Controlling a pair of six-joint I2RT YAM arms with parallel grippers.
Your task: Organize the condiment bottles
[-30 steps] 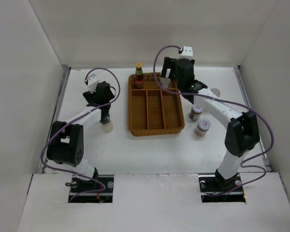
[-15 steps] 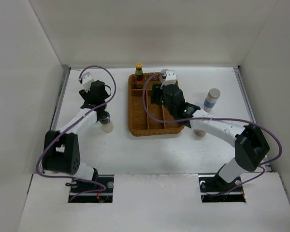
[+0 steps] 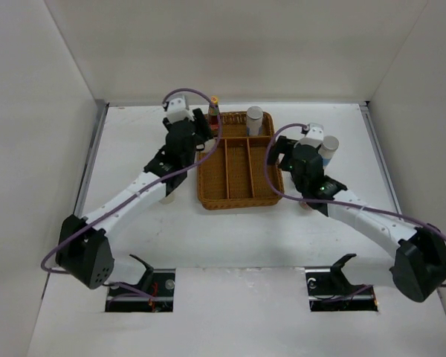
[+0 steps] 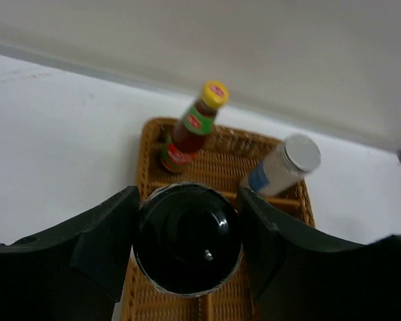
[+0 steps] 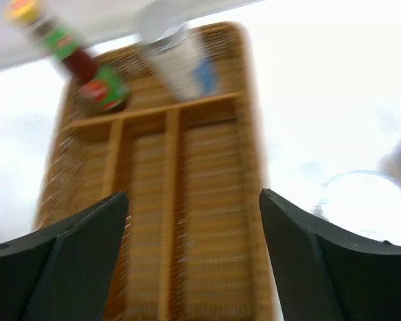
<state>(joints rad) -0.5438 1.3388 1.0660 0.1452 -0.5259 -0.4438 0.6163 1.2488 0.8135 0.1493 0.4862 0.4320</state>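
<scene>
Left jaws pinch a jar (image 4: 187, 237) above the tray (image 4: 145, 167); lowering may topple the red bottle (image 4: 190, 127) at the far end. Right jaws spread.

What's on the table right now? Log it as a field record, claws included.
tray: wicker, divided
back compartment: red sauce bottle, white shaker, both upright
left claw: shut on black-lidded jar, over the tray
right claw: open, empty
right of tray, outside it: second white shaker
</scene>
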